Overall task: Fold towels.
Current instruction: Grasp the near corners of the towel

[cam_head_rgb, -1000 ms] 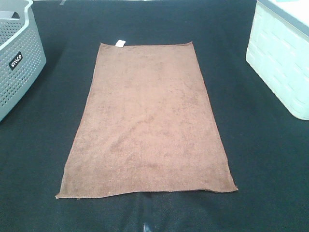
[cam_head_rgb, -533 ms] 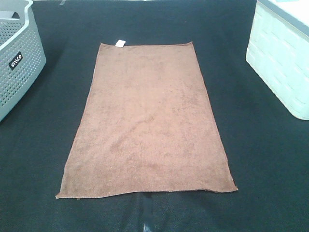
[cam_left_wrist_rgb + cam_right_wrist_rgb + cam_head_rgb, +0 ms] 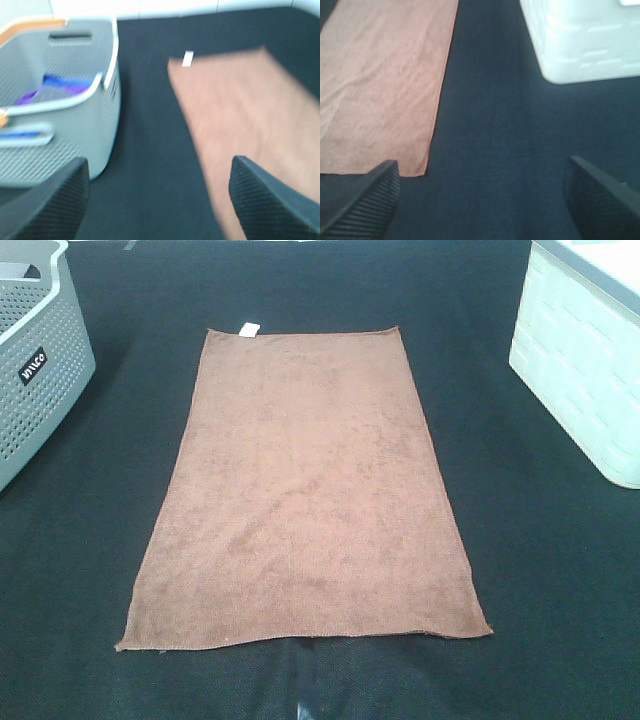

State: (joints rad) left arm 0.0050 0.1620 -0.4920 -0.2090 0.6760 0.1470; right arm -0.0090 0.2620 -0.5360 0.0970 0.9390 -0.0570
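Lying flat and unfolded on the black tabletop (image 3: 500, 490), the plain brown rectangular microfibre towel (image 3: 305, 490) is best taken by its two near corners, one each for the left fingers (image 3: 260, 200) and right fingers (image 3: 600, 195), both spread wide and empty.

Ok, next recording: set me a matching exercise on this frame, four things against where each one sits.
Things:
1. brown towel
2. white tag
3. grey basket
4. pale bin

Places, in the exterior high view:
A. at the right edge of the view
B. spread flat in the middle of the dark surface
C. at the left edge of the view
D. on the towel's far short edge

Pairs: 1-B, 2-D, 3-C, 4-A
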